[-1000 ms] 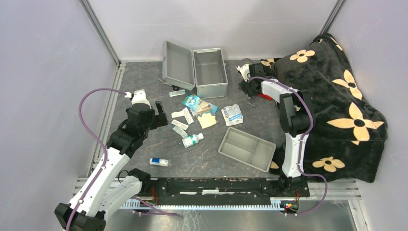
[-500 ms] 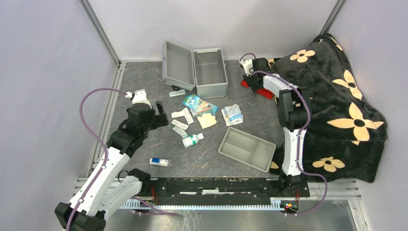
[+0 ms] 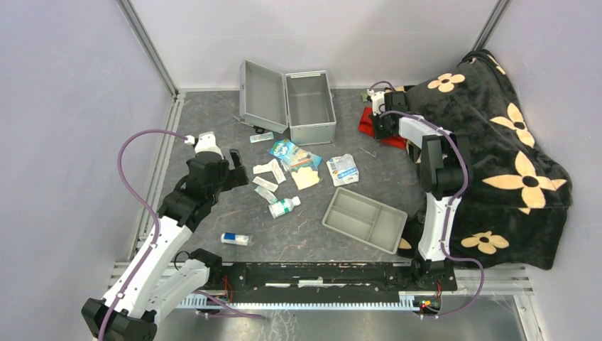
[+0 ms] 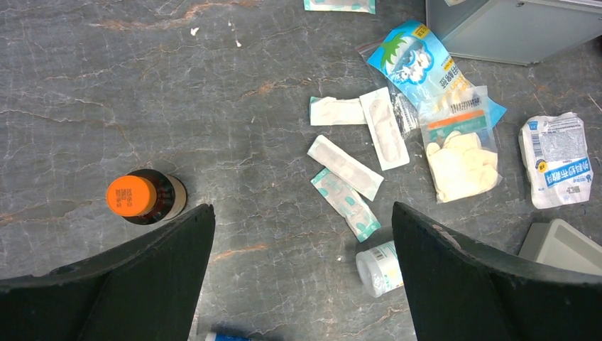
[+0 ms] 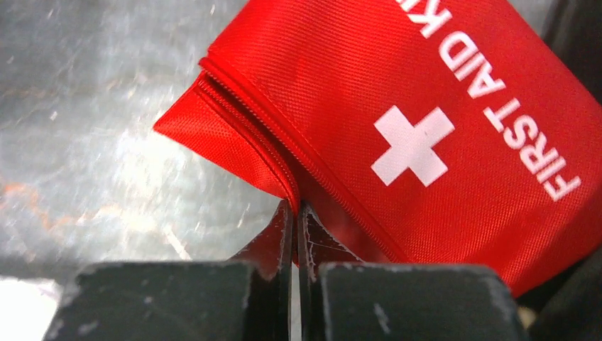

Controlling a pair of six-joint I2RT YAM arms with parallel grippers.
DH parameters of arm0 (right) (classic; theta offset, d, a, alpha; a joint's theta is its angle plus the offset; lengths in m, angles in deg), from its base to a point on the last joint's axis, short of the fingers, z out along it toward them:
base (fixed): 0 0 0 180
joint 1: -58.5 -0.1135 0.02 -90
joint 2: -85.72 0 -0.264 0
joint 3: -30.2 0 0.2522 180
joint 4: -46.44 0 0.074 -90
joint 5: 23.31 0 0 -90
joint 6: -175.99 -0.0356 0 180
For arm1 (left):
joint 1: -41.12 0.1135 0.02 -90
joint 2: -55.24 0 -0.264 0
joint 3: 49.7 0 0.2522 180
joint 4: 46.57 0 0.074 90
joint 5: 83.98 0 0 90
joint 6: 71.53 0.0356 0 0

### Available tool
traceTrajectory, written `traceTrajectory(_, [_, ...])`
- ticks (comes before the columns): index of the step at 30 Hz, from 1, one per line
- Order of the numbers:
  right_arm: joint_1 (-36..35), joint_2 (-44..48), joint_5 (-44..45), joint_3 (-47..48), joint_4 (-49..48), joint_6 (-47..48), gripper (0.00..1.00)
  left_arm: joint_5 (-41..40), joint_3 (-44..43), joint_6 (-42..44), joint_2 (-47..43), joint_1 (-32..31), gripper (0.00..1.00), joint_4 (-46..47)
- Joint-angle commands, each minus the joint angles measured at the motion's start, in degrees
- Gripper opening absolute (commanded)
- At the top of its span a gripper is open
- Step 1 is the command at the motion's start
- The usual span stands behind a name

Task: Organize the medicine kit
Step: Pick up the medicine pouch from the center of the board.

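Observation:
The medicine kit [image 3: 313, 133], a silver metal case, stands open at the back of the table with its lid [image 3: 261, 94] thrown back to the left; its inside looks bare. To its right lies a flat red first-aid pouch [image 3: 367, 122] with a white cross [image 5: 412, 145]. My right gripper [image 5: 294, 206] is shut on the pouch's near zipper edge, and in the top view it [image 3: 376, 119] sits at that pouch. My left gripper [image 4: 302, 207] hangs open above the table at the left [image 3: 238, 167], holding nothing.
Loose supplies lie between the arms: sachets [image 4: 346, 167], a blue packet [image 4: 419, 64], bagged gloves [image 4: 461, 156], a white packet [image 3: 343, 169], a white bottle [image 4: 380, 268], an orange-capped bottle [image 4: 142, 197], a tube [image 3: 235, 239]. A grey divided tray [image 3: 364, 219] sits front right, beside a flowered blanket [image 3: 497, 156].
My right gripper was already at the red pouch, and its jaws have shut on the pouch's edge. The left arm has not moved.

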Motion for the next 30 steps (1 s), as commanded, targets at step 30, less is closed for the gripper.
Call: traceTrajectory(30, [-19.31,67.4,11.29,-47.52,-24.28,-74.5,0.0,27.21,-1.36,5.78,-8.54,-1.11,1.0,11.81])
